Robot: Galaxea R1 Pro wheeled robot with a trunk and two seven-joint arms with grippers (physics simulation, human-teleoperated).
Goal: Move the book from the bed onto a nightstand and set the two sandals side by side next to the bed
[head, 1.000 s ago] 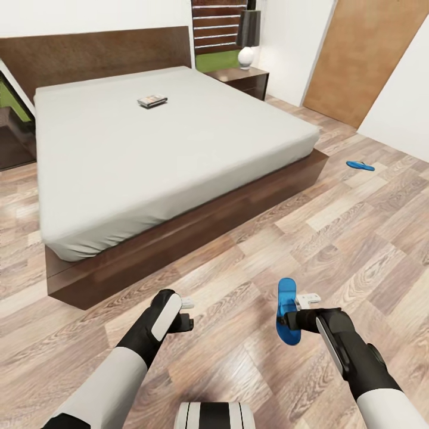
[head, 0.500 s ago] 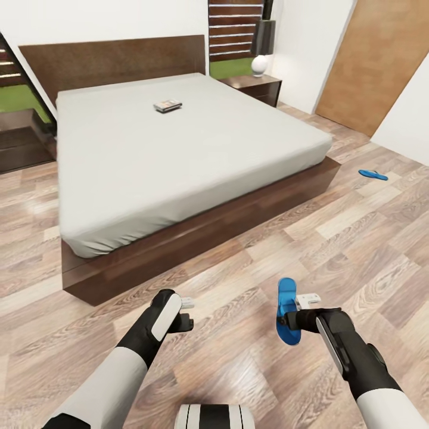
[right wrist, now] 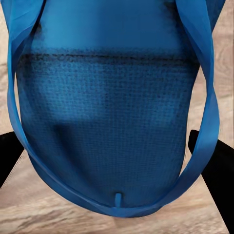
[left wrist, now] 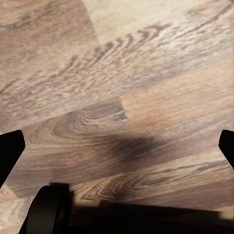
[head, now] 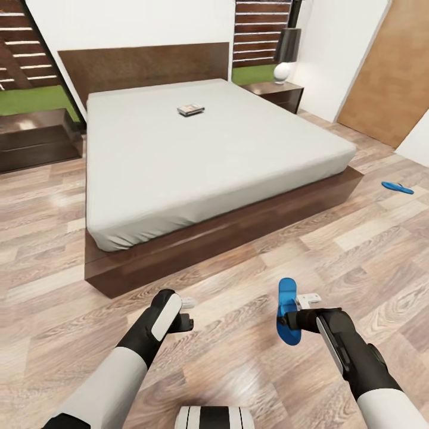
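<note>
The book (head: 190, 109) lies on the off-white mattress of the bed (head: 208, 149), towards the headboard. A nightstand (head: 275, 95) with a lamp stands at the bed's far right corner. One blue sandal (head: 287, 310) hangs roughly level above the floor, with my right gripper (head: 296, 311) shut on it; its sole (right wrist: 112, 102) shows close up between the dark fingers (right wrist: 209, 161). The other sandal (head: 397, 187) lies flat on the floor at the right, away from the bed. My left gripper (head: 186, 313) hovers open over bare planks (left wrist: 117, 97), holding nothing.
A low dark wooden cabinet (head: 36, 134) stands left of the headboard. A brown door (head: 387, 77) is at the far right. Wood-plank floor (head: 238, 268) stretches between me and the bed's foot (head: 226, 229).
The whole head view has shifted, so the bed, book and floor sandal now appear further right. Both arms keep the same pose, the right still holding the sandal.
</note>
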